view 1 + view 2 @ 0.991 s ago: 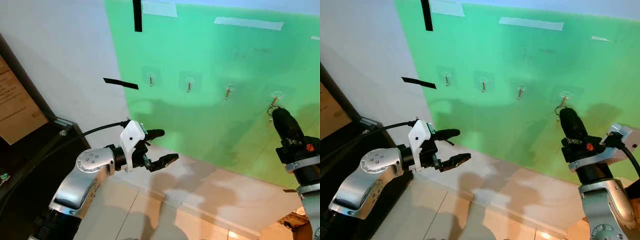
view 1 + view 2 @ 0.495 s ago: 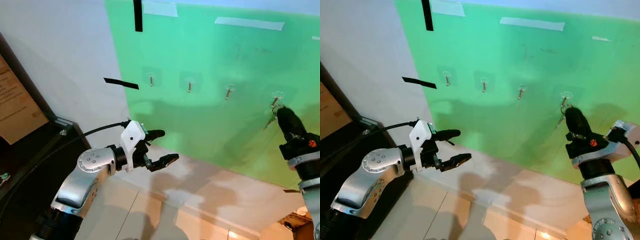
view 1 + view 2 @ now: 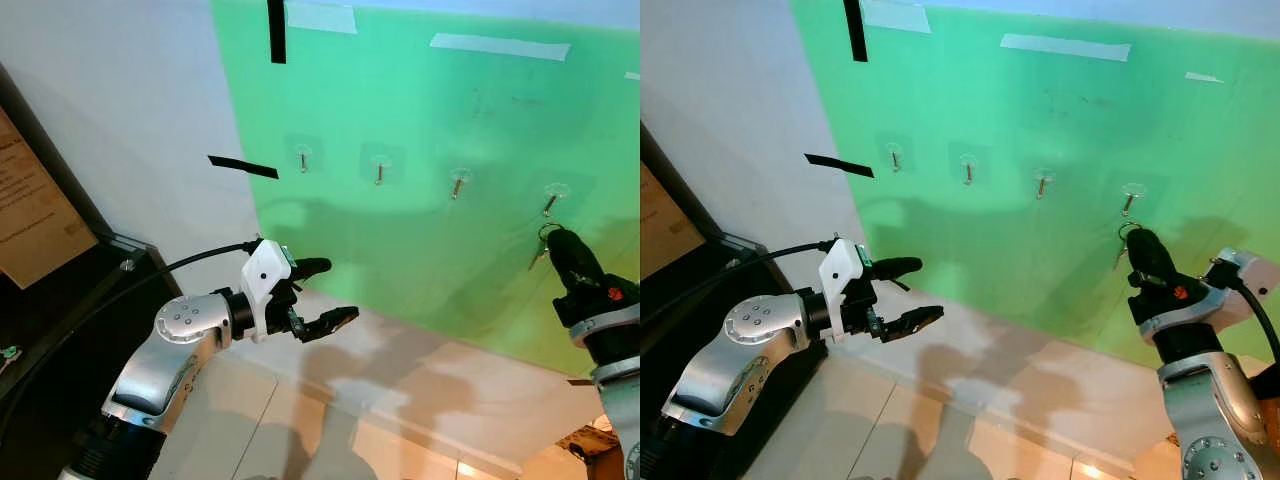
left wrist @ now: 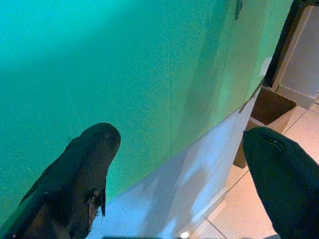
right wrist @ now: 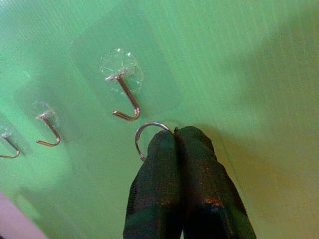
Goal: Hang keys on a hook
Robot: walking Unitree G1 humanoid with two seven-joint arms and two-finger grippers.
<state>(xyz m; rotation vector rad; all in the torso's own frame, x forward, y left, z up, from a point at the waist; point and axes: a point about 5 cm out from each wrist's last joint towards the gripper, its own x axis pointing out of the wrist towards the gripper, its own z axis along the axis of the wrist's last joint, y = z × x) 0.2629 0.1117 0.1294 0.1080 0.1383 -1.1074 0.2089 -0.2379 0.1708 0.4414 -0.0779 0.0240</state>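
A green board (image 3: 420,130) carries four hooks. The right end effector (image 5: 175,137) pinches the key ring (image 5: 144,134) just below the rightmost hook (image 5: 124,99). The left end effector (image 3: 325,295) hovers spread.

Key ring (image 5: 146,133) just below hook (image 5: 125,97)

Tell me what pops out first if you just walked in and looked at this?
A big bright green board covers the wall, with a row of four little hooks stuck on it. On the right, the right gripper pinches a key ring just below the hook at the right end of the row, not on it. The left gripper hovers open, low on the left.
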